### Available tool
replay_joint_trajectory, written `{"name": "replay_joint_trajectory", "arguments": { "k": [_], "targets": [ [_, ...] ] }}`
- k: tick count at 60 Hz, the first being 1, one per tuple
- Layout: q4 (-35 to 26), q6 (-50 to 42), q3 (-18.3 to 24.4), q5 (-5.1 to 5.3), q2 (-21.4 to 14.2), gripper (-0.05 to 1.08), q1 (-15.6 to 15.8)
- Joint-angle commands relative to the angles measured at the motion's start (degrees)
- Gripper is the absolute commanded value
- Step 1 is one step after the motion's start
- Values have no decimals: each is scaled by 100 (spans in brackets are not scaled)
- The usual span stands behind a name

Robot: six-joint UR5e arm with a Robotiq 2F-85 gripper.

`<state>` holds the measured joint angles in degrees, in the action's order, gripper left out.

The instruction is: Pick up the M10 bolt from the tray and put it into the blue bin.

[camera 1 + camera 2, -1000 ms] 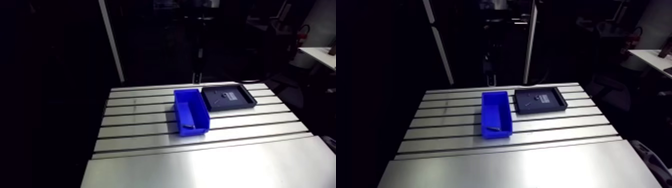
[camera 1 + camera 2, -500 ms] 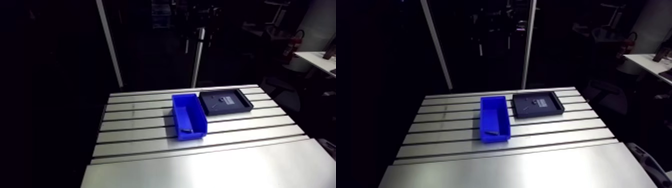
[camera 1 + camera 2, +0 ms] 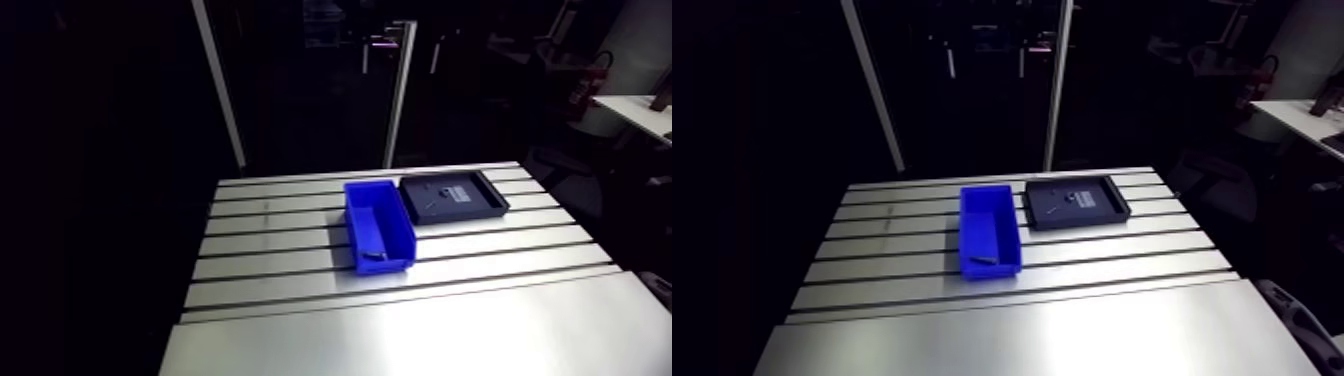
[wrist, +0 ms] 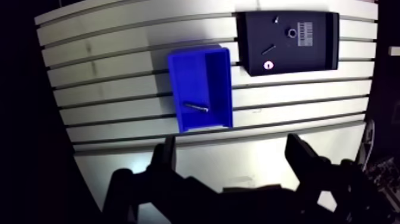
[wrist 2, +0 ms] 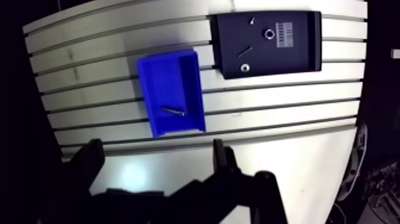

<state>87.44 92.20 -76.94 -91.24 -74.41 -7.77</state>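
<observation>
The blue bin (image 4: 199,77) stands on the slotted table beside the black tray (image 4: 315,59). A dark bolt (image 4: 195,107) lies flat on the bin's floor, near the end closest to the gripper. On the tray lie a thin screw (image 4: 269,47), a nut (image 4: 291,33) and a washer (image 4: 268,64). My gripper (image 4: 231,149) hangs high above the table, on the near side of the bin, open and holding nothing. The arm view shows the bin (image 3: 378,225) and the tray (image 3: 453,195), but the gripper is out of that view.
The slotted aluminium table (image 3: 280,250) ends in a smooth plate (image 3: 420,330) at the front. A white label (image 4: 305,31) is stuck on the tray. Two upright posts (image 3: 222,90) stand behind the table's far edge.
The arm view has shifted slightly, so the camera moved. The bin, the tray and the bolt in the bin lie where they were.
</observation>
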Motion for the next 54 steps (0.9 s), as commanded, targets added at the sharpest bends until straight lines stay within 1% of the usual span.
{"name": "replay_joint_trajectory", "arguments": {
  "k": [1,12,17,18,22,33,54],
  "targets": [
    [-29,-58,43,-20,54,0,4],
    [-13,-58,104,-37,28,0,3],
    [-5,-58,131,-30,12,0,-5],
    [4,-58,139,-45,-4,0,3],
    [13,-58,140,-47,-32,0,4],
    [40,-66,72,-47,-206,0,5],
    [42,-67,45,-47,-288,0,4]
  ]
}}
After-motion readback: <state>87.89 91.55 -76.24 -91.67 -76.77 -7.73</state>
